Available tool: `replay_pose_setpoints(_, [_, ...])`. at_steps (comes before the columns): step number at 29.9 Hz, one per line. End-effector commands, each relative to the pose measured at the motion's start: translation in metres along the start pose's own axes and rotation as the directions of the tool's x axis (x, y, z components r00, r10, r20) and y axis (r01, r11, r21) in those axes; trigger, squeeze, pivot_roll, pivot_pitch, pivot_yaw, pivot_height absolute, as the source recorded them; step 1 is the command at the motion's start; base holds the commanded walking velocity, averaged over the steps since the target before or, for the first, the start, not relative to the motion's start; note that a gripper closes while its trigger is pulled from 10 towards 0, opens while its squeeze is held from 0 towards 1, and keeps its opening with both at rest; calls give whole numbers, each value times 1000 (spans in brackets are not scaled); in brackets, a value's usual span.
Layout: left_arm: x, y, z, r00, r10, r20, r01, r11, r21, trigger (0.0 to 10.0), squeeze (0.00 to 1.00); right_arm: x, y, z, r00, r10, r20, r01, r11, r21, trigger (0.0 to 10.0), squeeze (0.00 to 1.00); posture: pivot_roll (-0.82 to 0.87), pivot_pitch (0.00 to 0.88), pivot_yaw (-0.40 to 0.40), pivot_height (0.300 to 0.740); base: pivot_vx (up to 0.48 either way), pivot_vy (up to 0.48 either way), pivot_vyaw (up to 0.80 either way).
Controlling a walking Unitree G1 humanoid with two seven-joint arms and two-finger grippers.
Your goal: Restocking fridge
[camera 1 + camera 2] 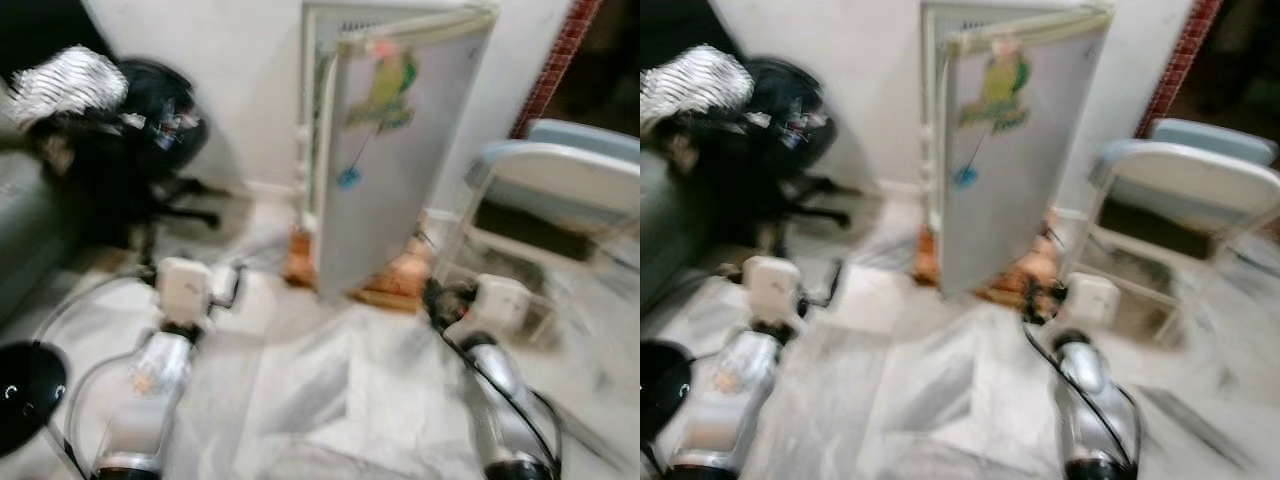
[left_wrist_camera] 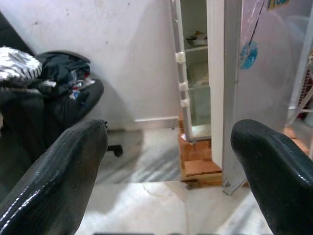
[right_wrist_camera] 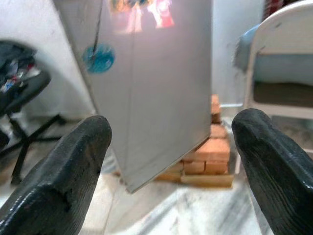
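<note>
Office chair (image 1: 150, 130), folding chair (image 1: 560, 185), bricks (image 3: 208, 154)

You face a white wall (image 1: 240, 90), marble floor (image 1: 330, 390) under you, black office chair (image 2: 73, 93) piled with clothes ahead to your left, grey sofa (image 1: 25, 235) at far left, folding chair (image 1: 560, 190) ahead right, brick pillar (image 1: 555, 60) beyond it, bricks (image 3: 205, 156) stacked on the floor ahead

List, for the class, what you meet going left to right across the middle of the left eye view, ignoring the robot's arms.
Striped cloth → black office chair → open fridge door → white folding chair.
</note>
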State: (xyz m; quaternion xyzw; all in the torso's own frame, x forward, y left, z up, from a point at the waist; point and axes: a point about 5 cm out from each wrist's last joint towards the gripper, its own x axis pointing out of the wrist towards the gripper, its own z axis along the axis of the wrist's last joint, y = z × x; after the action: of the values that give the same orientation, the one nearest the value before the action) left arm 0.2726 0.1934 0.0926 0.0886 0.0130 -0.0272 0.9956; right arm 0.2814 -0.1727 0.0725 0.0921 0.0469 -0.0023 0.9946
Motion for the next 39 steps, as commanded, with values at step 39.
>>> replay_pose_setpoints(39, [-14, -9, -3, 1000, 14, -8, -14, 1000, -22, 10000, 0, -1, -12, 6, 999, -26, 21, 27, 997, -78, 10000, 0, 63, 0, 3, 740, 192, 360, -479])
